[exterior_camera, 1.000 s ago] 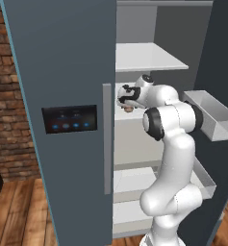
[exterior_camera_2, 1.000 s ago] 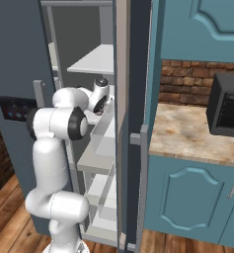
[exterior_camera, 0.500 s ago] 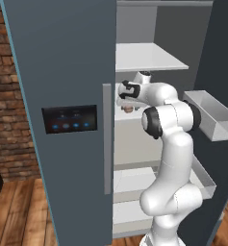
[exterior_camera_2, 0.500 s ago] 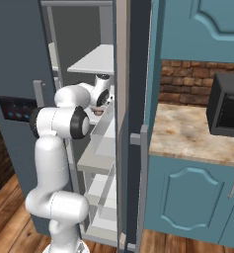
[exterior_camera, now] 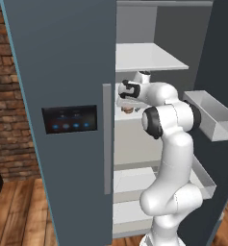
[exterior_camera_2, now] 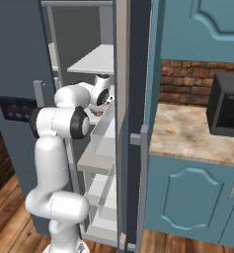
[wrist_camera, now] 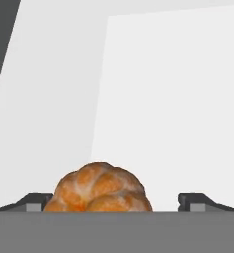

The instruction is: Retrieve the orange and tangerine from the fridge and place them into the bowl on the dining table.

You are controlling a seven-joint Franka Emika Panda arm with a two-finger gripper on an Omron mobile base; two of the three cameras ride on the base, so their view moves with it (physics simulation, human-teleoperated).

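The fridge (exterior_camera: 62, 72) has its left door shut and its right door swung open. My arm reaches in onto a white middle shelf (exterior_camera: 134, 115). There the tangerine (wrist_camera: 99, 189), a dull brownish-orange lumpy fruit, lies close in front of the hand; from the left base view the tangerine (exterior_camera: 127, 110) shows just below the hand. My gripper (wrist_camera: 116, 202) is open, one fingertip (wrist_camera: 35, 200) on each side of the fruit and neither touching it. From the side, the gripper (exterior_camera: 126, 96) points down and left into the fridge. The orange, the bowl and the dining table are out of view.
The open door (exterior_camera: 221, 57) carries grey bins (exterior_camera: 209, 115) close to my elbow. Another white shelf (exterior_camera: 149, 56) sits just above the hand. To the right stand teal cabinets (exterior_camera_2: 187, 197), a marbled counter (exterior_camera_2: 187, 133) and a black microwave (exterior_camera_2: 227, 106).
The hand has crept a little further left and deeper over the shelf, closing in on the tangerine. The jaws have stayed wide.
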